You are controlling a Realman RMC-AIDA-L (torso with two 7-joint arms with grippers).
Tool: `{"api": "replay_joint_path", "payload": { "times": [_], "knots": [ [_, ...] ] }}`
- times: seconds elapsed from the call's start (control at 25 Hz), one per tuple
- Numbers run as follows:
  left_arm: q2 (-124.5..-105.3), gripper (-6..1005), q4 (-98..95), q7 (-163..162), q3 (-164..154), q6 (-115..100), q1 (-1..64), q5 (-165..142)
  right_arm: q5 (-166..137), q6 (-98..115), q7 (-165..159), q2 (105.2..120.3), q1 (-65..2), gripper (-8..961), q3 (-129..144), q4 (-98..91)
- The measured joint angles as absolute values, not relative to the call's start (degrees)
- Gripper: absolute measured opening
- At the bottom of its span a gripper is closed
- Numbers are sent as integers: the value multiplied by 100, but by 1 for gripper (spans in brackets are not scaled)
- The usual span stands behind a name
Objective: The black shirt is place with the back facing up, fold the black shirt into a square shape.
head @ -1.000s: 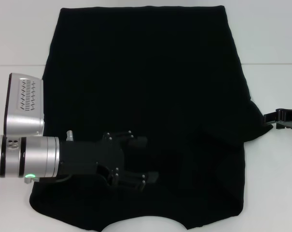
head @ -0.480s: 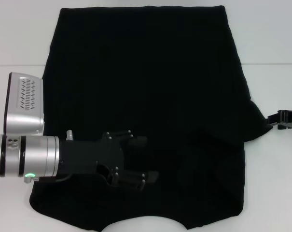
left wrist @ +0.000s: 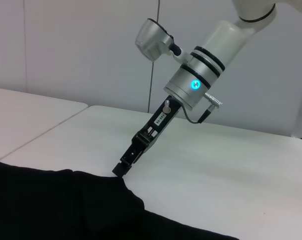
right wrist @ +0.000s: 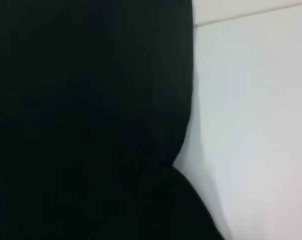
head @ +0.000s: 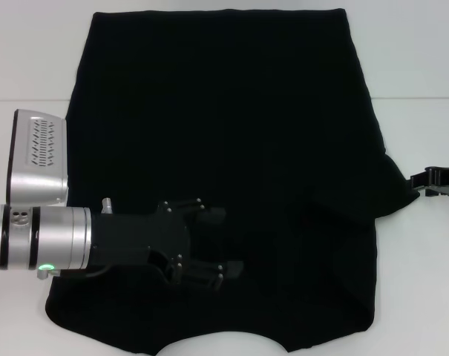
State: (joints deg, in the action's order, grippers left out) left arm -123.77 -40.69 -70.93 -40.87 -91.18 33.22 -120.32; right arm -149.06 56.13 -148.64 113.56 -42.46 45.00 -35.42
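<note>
The black shirt (head: 224,170) covers most of the white table (head: 417,67), spread flat with its straight hem at twelve o'clock and the curved neckline at six; its left side looks already turned in, while the right sleeve (head: 391,185) juts out at about three o'clock. The left gripper (head: 220,245) lies low over the cloth at about seven o'clock from the shirt's middle, its fingers spread wide and holding nothing. The right gripper (head: 421,183) sits at the table's right side with its tip at the sleeve point — in the left wrist view its fingers (left wrist: 122,169) come together on the peaked edge of the fabric, so it appears to be closing on the sleeve, not yet pinching it. The step in hand, I judge, is the right sleeve fold. The next move calls for pinching and lifting that sleeve and carrying it toward nine o'clock over the body — keeping a firm pinch and laying a straight side edge, with the left gripper steadying the cloth.
</note>
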Motion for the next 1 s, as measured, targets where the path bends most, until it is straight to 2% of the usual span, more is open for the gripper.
{"api": "replay_joint_path", "payload": {
  "times": [1.0],
  "knots": [
    [-12375,933,-4087,-7093,-4087,-9105,3317,-12032,-14906,5435,-14826,11374,-4293,413,4580,-3362]
  ]
}}
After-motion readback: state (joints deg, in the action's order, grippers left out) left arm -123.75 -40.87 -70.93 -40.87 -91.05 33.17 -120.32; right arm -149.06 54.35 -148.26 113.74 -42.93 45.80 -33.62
